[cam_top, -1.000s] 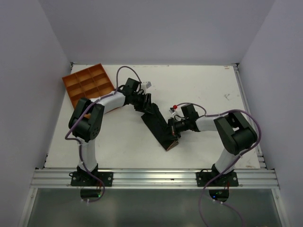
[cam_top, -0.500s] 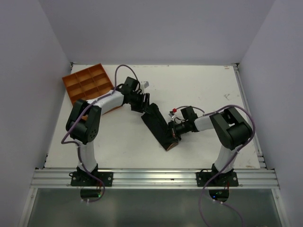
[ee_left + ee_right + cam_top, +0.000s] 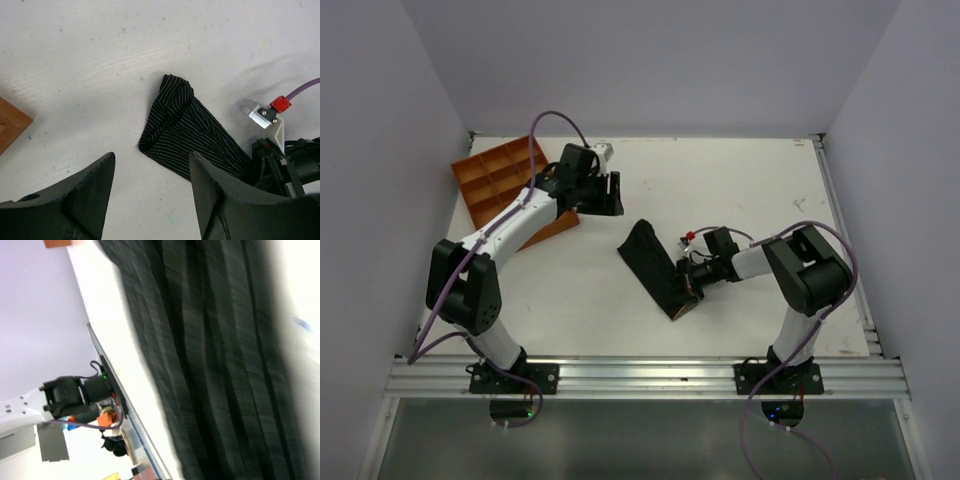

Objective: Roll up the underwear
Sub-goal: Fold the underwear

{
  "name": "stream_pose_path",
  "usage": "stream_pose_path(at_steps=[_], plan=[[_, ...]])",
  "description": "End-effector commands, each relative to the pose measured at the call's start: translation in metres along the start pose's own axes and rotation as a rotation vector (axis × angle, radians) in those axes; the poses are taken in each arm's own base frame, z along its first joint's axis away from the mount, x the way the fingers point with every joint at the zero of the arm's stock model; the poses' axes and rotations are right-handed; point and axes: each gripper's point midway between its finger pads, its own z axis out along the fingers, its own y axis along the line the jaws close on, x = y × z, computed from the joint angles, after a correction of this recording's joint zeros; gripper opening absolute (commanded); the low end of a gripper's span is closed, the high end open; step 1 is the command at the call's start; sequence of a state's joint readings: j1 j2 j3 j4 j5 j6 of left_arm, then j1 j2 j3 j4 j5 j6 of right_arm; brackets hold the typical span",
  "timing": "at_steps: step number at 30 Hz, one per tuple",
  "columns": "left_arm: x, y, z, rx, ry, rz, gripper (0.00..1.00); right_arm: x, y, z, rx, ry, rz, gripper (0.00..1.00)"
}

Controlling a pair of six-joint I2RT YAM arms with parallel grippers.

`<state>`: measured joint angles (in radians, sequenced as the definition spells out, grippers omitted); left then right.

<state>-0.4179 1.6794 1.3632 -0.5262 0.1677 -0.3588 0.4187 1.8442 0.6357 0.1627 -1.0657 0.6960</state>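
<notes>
Underwear: the black pinstriped underwear (image 3: 658,265) lies as a narrow folded strip, slantwise near the middle of the table (image 3: 770,180). One end points toward the far-left corner. The other points toward the near edge, where a reddish-brown border shows.

Left gripper: the left gripper (image 3: 601,195) hangs above the table between the orange tray (image 3: 490,175) and the strip's far end. Its fingers are spread and there is nothing between them.

Right gripper: the right gripper (image 3: 692,275) sits low against the strip's right-hand edge, toward its near end. Blurred cloth covers about half of its wrist view, so we cannot tell whether it pinches fabric.

Step in hand: we judge the strip ready and the rolling not yet begun, since no coil shows at either end.

Doing it well: we would start at one short end and take its full width. We would turn it over tightly while the other gripper pins the opposite end so the cloth cannot slide. Keeping the roll square to the long edges stops it coning.

Watch for: the far end looks bunched in the left wrist view, so we would flatten it first.
</notes>
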Motion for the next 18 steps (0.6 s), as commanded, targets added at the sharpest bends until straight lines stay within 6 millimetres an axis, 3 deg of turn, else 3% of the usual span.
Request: stream_pose_path(at_steps=[1, 3, 6, 13, 15, 18], plan=[[0.002, -0.001, -0.019, 0.009, -0.021, -0.021, 0.65, -0.020, 0.036, -0.017, 0.083, -0.044, -0.061, 0.11], [0.020, -0.006, -0.019, 0.056, 0.006, -0.027, 0.65, -0.035, 0.062, -0.030, 0.107, -0.084, -0.151, 0.21], [0.033, -0.003, -0.018, 0.051, 0.026, -0.022, 0.65, -0.036, 0.072, -0.043, 0.180, -0.096, -0.172, 0.37], [0.069, 0.003, -0.005, 0.073, 0.083, 0.001, 0.65, -0.023, 0.046, -0.075, 0.421, -0.090, -0.135, 0.55], [0.081, 0.002, 0.007, 0.098, 0.122, -0.013, 0.64, -0.022, 0.042, -0.081, 0.463, -0.105, -0.146, 0.56], [0.084, -0.004, 0.026, 0.148, 0.157, -0.022, 0.62, -0.021, 0.030, -0.092, 0.557, -0.136, -0.116, 0.55]])
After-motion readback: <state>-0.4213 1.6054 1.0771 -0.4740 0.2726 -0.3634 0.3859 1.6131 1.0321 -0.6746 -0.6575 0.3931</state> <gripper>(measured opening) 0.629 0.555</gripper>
